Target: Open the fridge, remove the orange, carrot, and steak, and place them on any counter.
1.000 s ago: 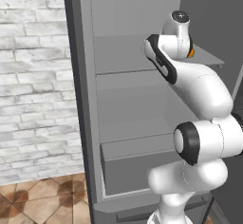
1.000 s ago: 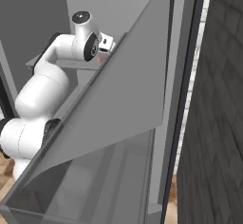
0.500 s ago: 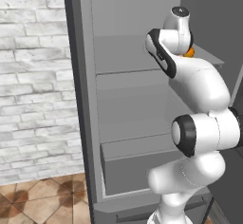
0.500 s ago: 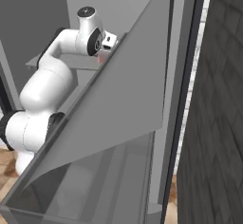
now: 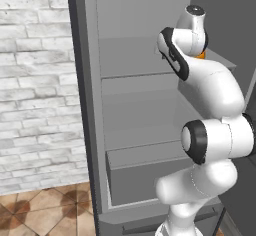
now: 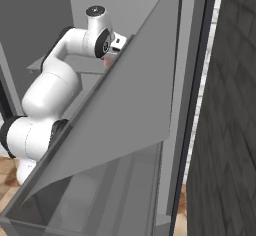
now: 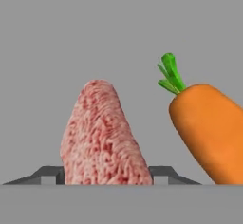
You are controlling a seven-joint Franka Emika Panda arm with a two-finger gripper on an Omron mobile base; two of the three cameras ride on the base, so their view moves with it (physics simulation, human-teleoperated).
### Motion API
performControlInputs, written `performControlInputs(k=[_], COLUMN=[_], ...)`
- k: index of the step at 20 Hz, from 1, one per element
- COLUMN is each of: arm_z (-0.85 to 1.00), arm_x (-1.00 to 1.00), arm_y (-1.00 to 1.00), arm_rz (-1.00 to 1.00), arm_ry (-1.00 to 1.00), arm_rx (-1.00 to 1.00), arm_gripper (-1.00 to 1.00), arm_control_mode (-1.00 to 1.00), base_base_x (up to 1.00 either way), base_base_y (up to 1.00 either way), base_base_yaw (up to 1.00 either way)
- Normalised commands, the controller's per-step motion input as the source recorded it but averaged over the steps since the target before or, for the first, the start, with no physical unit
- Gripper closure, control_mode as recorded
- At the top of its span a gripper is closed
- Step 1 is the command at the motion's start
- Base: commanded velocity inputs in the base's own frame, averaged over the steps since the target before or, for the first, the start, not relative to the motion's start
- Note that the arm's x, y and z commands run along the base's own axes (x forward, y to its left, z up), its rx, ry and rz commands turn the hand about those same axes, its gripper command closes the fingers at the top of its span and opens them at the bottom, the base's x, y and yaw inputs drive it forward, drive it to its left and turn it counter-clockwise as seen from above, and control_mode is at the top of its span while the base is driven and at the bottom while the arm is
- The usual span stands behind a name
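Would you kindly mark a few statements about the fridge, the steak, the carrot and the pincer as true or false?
1. The fridge door stands open. True.
2. In the hand view, the steak lies between the two fingertips of the pincer. True.
3. The carrot lies left of the steak in the hand view. False: it lies to the right.
4. The carrot's green tip points toward the camera. False: it points away, toward the fridge's back wall.
5. The arm reaches into the fridge's upper part. True.
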Motion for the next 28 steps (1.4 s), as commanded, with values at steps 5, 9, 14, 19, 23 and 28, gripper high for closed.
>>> performControlInputs(k=[5,9,14,19,23,28], arm_z=[0.07,0.54,0.76,0.33,0.0,0.0], arm_x=[-0.44,-0.97,-1.0,-1.0,-1.0,-1.0], arm_y=[0.18,0.19,0.17,0.01,0.0,0.0], arm_rz=[0.0,0.0,0.03,0.01,0.0,0.0], arm_ry=[-0.15,-0.06,0.0,0.0,0.0,0.0], arm_rx=[0.0,0.0,0.0,-0.01,0.0,0.0], arm_gripper=[1.0,1.0,1.0,1.0,1.0,1.0], arm_control_mode=[-1.0,-1.0,-1.0,-1.0,-1.0,-1.0], base_base_x=[0.0,0.0,0.0,0.0,0.0,0.0], base_base_y=[0.0,0.0,0.0,0.0,0.0,0.0], base_base_yaw=[0.0,0.0,0.0,0.0,0.0,0.0])
